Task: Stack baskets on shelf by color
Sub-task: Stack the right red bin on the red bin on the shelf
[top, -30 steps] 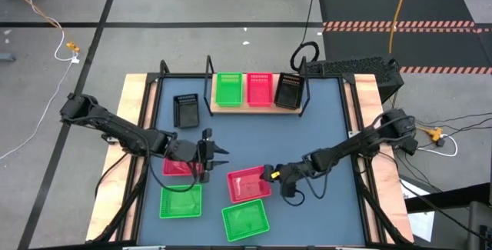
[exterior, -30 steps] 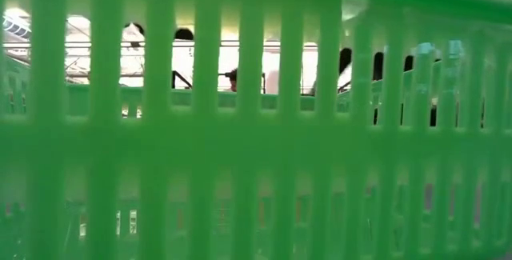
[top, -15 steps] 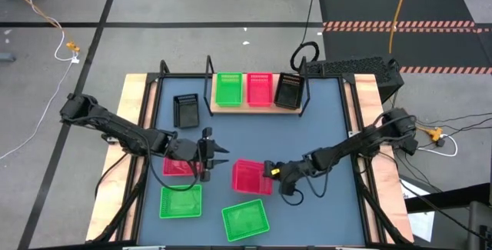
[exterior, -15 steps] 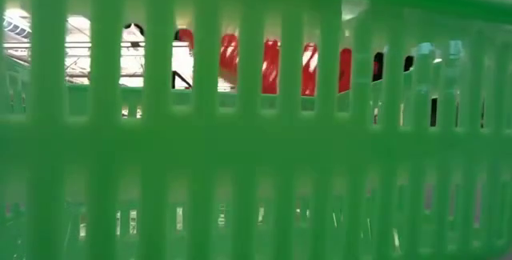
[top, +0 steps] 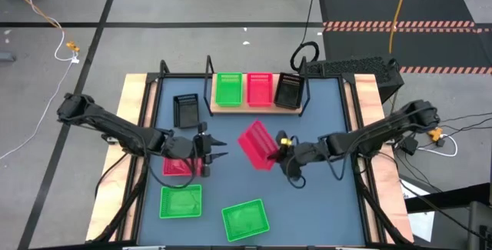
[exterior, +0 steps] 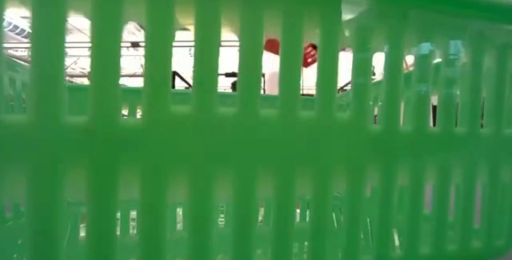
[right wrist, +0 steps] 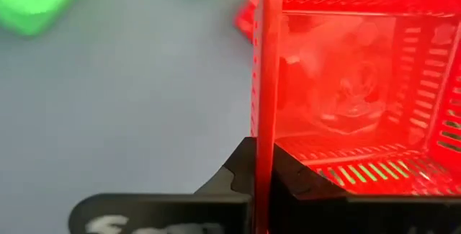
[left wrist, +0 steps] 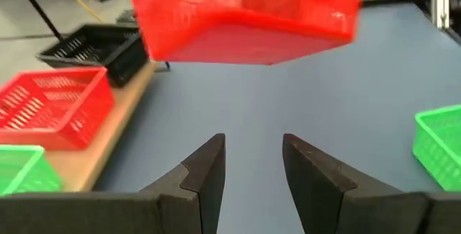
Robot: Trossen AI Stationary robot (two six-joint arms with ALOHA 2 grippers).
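The shelf at the table's far edge carries a green, a red and a black basket side by side. My right gripper is shut on a red basket, held tilted above the table's middle; it also shows in the left wrist view. My left gripper stands open over the table, left of that basket, touching nothing. Another red basket lies on the table under the left arm. My right gripper pinches one side wall of the red basket, one finger outside and the other inside the tray. The fingers come about level from the table's right. The basket is lifted clear of the table and tilted.
A black basket lies on the table left of the shelf. Two green baskets rest near the front edge; the wall of one fills the low view. The blue tabletop is bare right of the shelf.
My right gripper has taken hold of the red basket, which lay flat near the table's front middle, and carried it up and toward the far edge. The basket now hangs tilted, clear of the table.
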